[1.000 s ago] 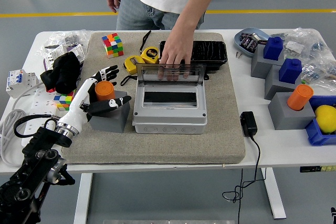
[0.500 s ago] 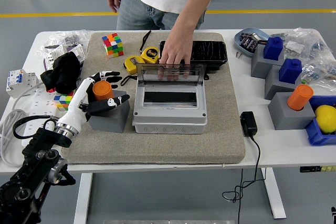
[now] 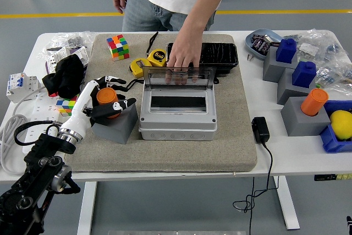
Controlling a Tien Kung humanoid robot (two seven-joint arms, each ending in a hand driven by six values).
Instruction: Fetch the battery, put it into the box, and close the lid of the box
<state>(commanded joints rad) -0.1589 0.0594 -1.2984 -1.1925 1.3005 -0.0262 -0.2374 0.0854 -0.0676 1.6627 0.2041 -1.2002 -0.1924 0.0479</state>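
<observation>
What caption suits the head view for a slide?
Left hand grips the orange battery on its grey block; a person's hand holds the box lid open.

One high head view from the robot's side, angled forward and down over the white table.

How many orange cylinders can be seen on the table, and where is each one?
2. One orange cylinder is at the left, on a grey block, with the left hand closed around it. The other orange cylinder stands on a grey block at the right. More could be hidden.
</observation>
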